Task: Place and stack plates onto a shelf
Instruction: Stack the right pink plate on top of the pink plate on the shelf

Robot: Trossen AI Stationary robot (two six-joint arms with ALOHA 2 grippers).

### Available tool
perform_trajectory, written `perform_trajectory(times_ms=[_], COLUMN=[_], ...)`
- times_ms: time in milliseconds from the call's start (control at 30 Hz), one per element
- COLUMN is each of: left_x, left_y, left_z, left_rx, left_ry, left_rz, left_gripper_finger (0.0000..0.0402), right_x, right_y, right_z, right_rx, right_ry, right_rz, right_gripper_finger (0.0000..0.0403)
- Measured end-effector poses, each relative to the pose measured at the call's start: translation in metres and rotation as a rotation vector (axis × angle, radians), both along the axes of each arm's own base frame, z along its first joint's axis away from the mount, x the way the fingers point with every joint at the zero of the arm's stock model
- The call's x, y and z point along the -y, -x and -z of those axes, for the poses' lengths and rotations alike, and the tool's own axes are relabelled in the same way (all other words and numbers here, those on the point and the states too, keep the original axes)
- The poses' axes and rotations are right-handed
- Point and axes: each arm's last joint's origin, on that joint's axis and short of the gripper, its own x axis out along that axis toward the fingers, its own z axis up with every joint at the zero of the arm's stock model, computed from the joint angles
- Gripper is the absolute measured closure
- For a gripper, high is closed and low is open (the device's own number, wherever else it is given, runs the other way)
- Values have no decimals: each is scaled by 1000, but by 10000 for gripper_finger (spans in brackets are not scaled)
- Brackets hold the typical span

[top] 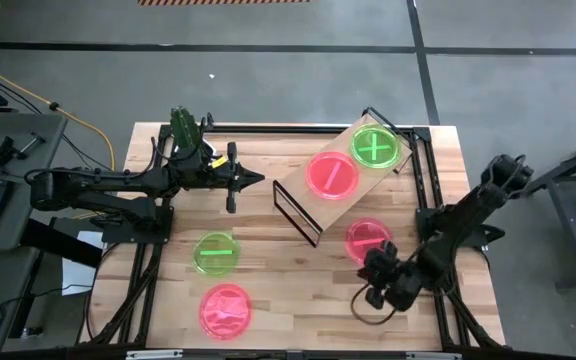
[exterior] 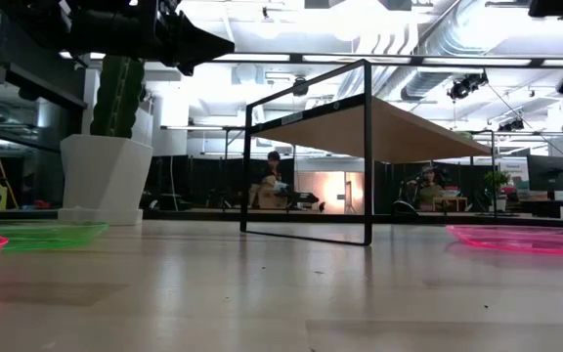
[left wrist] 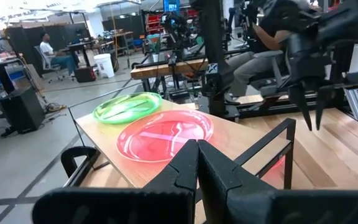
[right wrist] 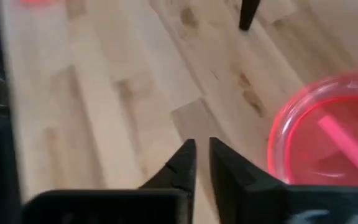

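Plates: green point(top: 376, 148) and pink point(top: 332, 176) already on shelf point(top: 308, 200) upper right of centre; pink point(top: 368, 239) beside it on table, green point(top: 215, 253) and pink point(top: 226, 310) lower left; left gripper point(top: 253, 180) pressed together and right gripper point(top: 371, 297) slightly open, both empty; next, likely: opening over nearest pink.

On my bench I count five plates, two green point(top: 376, 148) point(top: 215, 253) and three pink-red point(top: 333, 176) point(top: 368, 239) point(top: 226, 311), one shelf point(top: 303, 197), one potted cactus point(top: 186, 128), and my own two grippers, left gripper point(top: 253, 180) and right gripper point(top: 374, 289).
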Motion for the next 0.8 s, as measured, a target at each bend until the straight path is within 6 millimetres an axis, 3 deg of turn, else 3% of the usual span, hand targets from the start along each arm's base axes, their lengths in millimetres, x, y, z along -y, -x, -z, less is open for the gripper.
perform_trajectory(times_ms=[167, 367, 533, 800], left_x=[0, 0, 0, 0], left_y=[0, 0, 0, 0], left_z=[0, 0, 0, 0], left_rx=[0, -1, -1, -1], left_ry=[-13, -13, -14, -14], left_rz=[0, 0, 0, 0], left_gripper_finger=[401, 401, 401, 401], right_x=[-13, -16, -15, -11], right_y=[-17, -25, -27, -27], right_z=[8, 42, 66, 82], right_rx=[-99, -232, -264, -275], right_ry=[140, 288, 408, 490], right_rz=[10, 32, 66, 133], right_gripper_finger=[293, 203, 184, 182])
